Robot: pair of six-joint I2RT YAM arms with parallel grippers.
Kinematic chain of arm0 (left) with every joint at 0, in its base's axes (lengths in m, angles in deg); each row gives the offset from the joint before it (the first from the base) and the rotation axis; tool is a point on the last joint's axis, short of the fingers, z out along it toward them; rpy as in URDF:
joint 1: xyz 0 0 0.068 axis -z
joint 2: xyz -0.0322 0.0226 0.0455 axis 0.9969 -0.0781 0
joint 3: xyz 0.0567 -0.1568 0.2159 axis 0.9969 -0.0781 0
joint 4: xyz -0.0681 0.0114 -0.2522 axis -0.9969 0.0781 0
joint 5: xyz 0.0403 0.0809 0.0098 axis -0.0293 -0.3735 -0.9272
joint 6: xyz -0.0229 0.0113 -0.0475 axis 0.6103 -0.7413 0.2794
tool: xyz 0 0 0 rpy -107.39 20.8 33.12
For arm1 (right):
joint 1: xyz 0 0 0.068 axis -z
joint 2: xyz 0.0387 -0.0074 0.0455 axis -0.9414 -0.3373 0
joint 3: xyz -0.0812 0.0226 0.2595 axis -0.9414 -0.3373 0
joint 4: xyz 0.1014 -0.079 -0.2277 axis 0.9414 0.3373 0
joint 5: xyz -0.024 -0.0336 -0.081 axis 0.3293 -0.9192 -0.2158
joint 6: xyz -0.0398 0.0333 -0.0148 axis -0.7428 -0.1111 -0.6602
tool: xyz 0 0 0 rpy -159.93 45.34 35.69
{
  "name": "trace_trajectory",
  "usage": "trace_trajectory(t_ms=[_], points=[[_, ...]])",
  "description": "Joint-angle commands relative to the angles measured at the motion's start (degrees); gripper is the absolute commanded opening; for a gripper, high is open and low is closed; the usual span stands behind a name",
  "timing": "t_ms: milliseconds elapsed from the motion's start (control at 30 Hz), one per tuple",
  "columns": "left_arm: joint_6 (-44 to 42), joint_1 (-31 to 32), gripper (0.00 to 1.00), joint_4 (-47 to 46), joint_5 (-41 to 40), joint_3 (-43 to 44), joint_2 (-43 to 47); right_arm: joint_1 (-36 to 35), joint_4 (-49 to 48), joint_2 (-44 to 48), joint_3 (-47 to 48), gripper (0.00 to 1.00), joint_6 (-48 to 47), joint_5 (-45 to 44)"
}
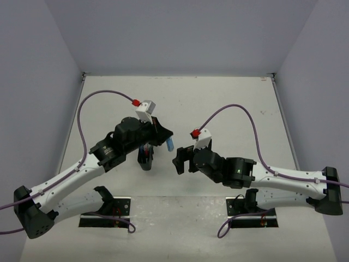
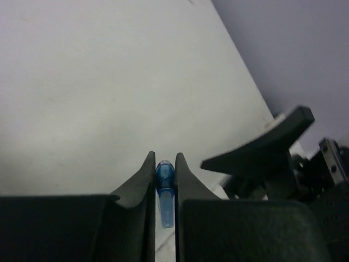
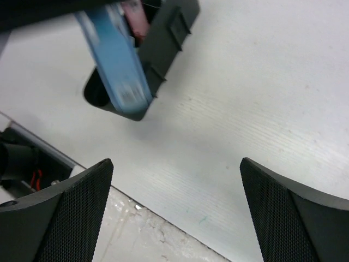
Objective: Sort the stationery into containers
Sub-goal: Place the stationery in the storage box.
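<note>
My left gripper is shut on a blue marker and holds it above the table; in the left wrist view the marker is pinched between the fingertips. The black organiser lies just below and left of it, partly under the left arm. In the right wrist view the blue marker hangs, blurred, over the organiser's end, and a pink piece shows inside. My right gripper is open and empty, just right of the organiser, its fingers spread wide over bare table.
The white table has raised walls on the left, back and right. Its near edge runs below the right gripper. The two arm base mounts sit at the front. The right gripper's finger shows close beside the left gripper.
</note>
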Motion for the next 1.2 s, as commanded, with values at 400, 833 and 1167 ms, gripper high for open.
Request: trace_trajectory(t_ms=[400, 833, 1167], points=[[-8.2, -8.5, 0.0, 2.5, -40.6, 6.7, -14.9, 0.3, 8.8, 5.4, -6.8, 0.99, 10.3, -6.8], [-4.7, -8.5, 0.0, -2.5, -37.6, -2.4, -12.9, 0.5, 8.4, 2.2, -5.9, 0.99, 9.0, -5.4], [-3.6, -8.5, 0.0, -4.0, -35.5, -3.9, -11.7, 0.6, 7.5, 0.2, -5.3, 0.99, 7.7, -4.1]])
